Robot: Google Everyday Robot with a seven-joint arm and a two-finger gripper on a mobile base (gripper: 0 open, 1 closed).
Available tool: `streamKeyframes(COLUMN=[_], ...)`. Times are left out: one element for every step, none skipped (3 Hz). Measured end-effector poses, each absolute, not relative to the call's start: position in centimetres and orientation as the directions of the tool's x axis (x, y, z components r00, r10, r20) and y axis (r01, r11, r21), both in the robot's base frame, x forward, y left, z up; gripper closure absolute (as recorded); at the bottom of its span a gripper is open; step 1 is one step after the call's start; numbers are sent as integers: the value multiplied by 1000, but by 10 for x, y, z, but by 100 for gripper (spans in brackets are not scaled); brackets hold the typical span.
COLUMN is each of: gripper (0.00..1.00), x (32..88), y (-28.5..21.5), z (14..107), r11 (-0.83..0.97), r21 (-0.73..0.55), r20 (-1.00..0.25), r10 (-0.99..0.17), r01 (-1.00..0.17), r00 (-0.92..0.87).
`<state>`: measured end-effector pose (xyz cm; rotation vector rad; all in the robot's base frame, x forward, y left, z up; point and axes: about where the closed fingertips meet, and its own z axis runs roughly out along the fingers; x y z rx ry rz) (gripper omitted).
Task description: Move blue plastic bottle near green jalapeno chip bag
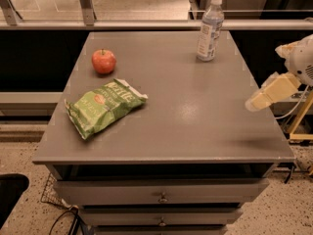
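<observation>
Blue plastic bottle [210, 28] stands upright near the far right corner of the grey drawer cabinet [195, 136], well apart from the green jalapeno chip bag [105, 106] at the left. The gripper [257, 101] hovers over the cabinet's right edge, nearer the camera than the bottle and not touching it; its fingers are apart.

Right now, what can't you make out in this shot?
- Arm: cut off by the right edge of the camera view; only its end and the gripper show, at the grey table's right edge.
- Tall clear blue plastic bottle: label print too small to read.
- Crinkled green jalapeno chip bag: underside hidden against the tabletop.
- Drawers: contents hidden by their fronts.
- Black object, bottom left: cut off by the edge.
</observation>
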<state>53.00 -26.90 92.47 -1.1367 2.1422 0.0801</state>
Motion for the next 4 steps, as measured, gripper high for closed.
streamKeyframes(gripper=[0,0,0,0], x=[564,599,636,651], y=[-267,-264,-273,-281], z=[908,916,939,952], r11=[712,773,833,867], r21=[-161,-133,-155,-175], r20=[-781,-894,-952,-962], r10=[-515,-364,-269,-250], r01=[-683,-620,-530,-466], r00=[-353,-261,-144,-105])
